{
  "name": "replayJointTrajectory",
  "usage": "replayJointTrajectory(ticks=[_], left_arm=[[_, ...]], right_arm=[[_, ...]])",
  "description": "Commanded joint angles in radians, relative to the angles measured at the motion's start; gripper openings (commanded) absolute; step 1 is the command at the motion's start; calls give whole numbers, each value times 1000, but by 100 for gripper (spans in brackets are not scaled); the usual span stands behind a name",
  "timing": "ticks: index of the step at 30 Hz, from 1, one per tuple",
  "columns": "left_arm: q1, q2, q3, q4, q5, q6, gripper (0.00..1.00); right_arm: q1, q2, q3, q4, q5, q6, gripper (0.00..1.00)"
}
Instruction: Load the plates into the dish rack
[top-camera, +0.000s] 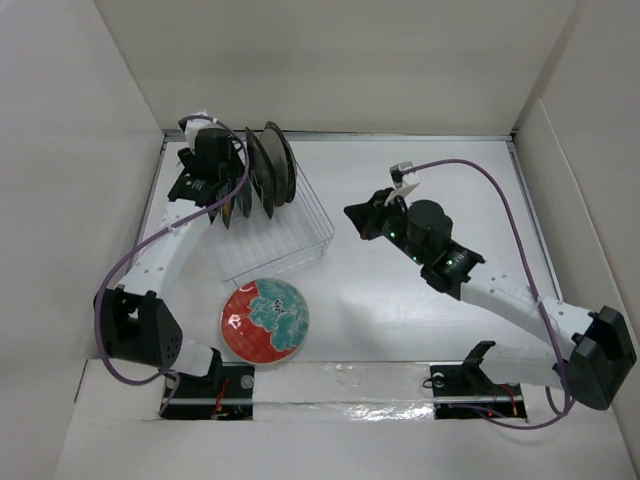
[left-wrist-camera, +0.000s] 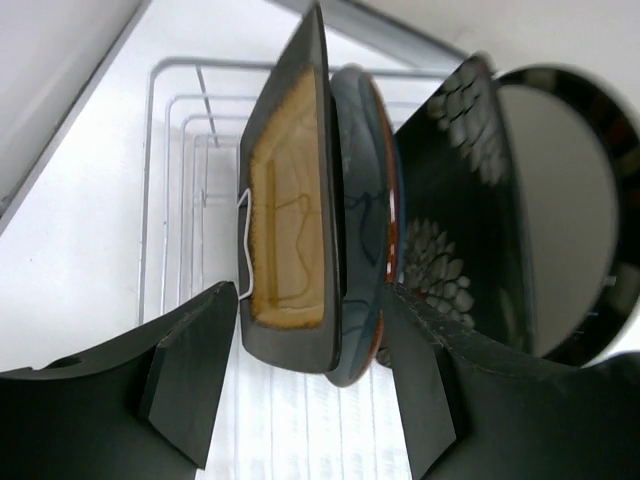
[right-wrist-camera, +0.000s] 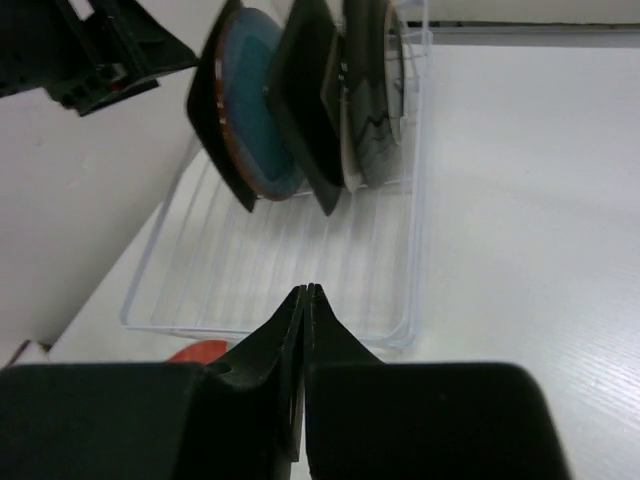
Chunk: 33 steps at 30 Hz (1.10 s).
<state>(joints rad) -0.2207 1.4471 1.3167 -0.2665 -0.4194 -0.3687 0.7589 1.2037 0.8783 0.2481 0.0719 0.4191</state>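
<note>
The left tool (left-wrist-camera: 310, 292) is spread wide at the far end of the clear rectangular ribbed-wall dish rack (top-camera: 285, 248). Standing on edge directly between its two fingers (left-wrist-camera: 190, 370) is the square black plate with a gold centre (left-wrist-camera: 290, 220), gold face turned toward the left finger. The round teal plate (left-wrist-camera: 358, 230) stands against the back of that plate, also inside the span and close to the right finger. The left fingertip lies very near the black rim, but contact cannot be confirmed from the wrist view. Beyond the right finger, outward from the tool's centre line, stand the square dark plate with pale flower print (left-wrist-camera: 450, 200) and then the round cream plate with a dark rim (left-wrist-camera: 560, 190), both upright. In the top view these plates form one tight upright row at the rack end next to the left tool. The right tool (right-wrist-camera: 306, 296) has its fingers pressed together tip to tip. It hangs above the white bench (top-camera: 430, 330), apart from the rack, with the rack's ribbed floor straight ahead of it and the plate row ahead and slightly left. The round red plate with teal flowers (top-camera: 265, 320) lies flat on the bench just beside the rack's near wall, toward the arm bases. In the right wrist view a sliver of its red edge shows below and left of the closed tip.
</note>
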Motion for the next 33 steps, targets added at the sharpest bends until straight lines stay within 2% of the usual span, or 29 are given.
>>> replayJointTrajectory(ticks=[1,5,8,9,11,12,15,18,20,24,29,33], left_arm=[[0,-134,21,47,-10,-16,57],[0,-247,-51,119,36,-48,56],[0,-313,-95,130,103,-55,51],[0,-326,-108,127,113,-58,46],[0,-372,-166,104,126,-67,41],[0,-419,-192,104,134,-79,34],[0,-531,-306,119,159,-107,27],[0,-615,-349,104,172,-113,22],[0,-648,-355,76,188,-79,22],[0,-703,-379,50,180,-24,26],[0,-801,-488,144,171,-16,31],[0,-814,-514,136,169,-3,31]], right_arm=[[52,-101,-42,20,-12,12,0],[126,-190,-143,-16,-32,38,0],[192,-173,-203,-50,-138,79,1],[242,-159,-222,-52,-164,93,15],[290,-95,-271,-37,-172,147,33],[310,-64,-283,-5,-173,170,50],[347,67,-303,98,-191,245,66],[347,225,-277,166,-222,303,66],[347,293,-259,184,-236,335,66],[323,390,-230,192,-225,383,64],[284,552,-168,263,-351,400,59],[235,649,-150,322,-421,437,54]])
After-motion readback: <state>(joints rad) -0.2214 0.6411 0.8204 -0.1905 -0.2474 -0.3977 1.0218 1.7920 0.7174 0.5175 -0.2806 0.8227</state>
